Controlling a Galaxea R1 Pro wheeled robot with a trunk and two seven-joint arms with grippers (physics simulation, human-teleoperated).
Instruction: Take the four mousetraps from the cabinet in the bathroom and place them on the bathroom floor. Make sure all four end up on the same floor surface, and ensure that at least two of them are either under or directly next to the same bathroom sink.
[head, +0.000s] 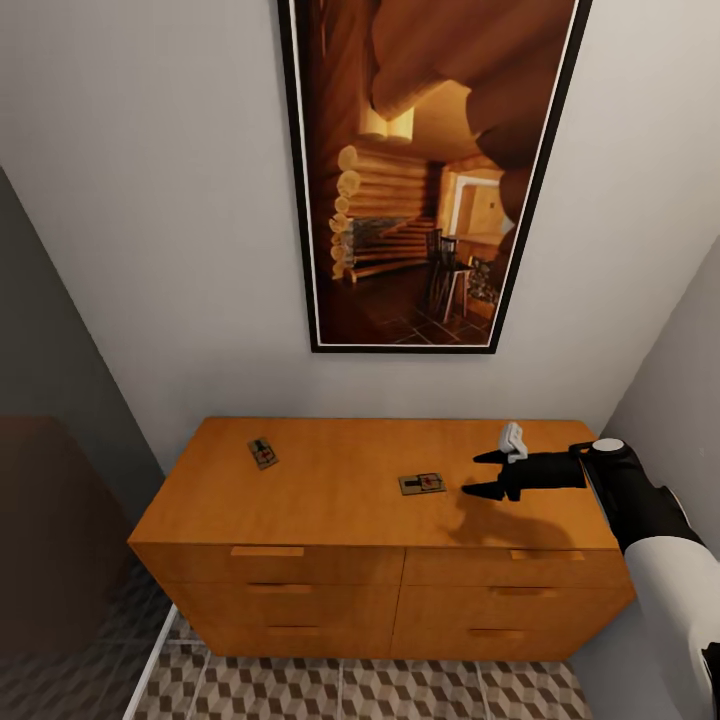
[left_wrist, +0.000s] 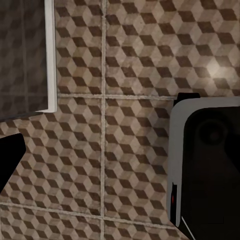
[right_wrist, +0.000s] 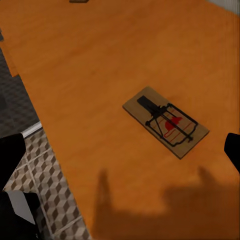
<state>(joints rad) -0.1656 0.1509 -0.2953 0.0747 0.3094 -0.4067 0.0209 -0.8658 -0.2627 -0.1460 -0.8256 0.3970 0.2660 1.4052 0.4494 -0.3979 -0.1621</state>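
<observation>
Lying flat on the smooth top of the orange-brown wooden cabinet (head: 340, 490), a small tan wooden mousetrap (head: 422, 484) with a dark wire frame and a red spot sits toward the front right, and the right wrist view shows it (right_wrist: 166, 121) close ahead of the fingers. A second trap of the same kind (head: 263, 453) rests well apart from it, nearer the back left of the top. Two traps are visible on the cabinet.

Just beside the nearer trap hovers the black right gripper (head: 494, 473), its two fingers spread apart with nothing between them, pointing at the trap from the right. From the left wrist view I cannot tell how the left fingers stand; that camera looks down on the cube-patterned brown, beige and white floor tiles (left_wrist: 125, 100) and the robot's dark base (left_wrist: 210, 170).

Above the cabinet hangs a tall black-framed picture of a log cabin interior (head: 430, 170) on the pale grey wall (head: 150, 250).

Picking up the nearer trap looks like the step in hand. Being thin and flat, the board gives the fingertips little edge to catch; a low sideways approach could push it along the slick top instead of lifting it, or the fingers could close on the wire frame and slip off.
</observation>
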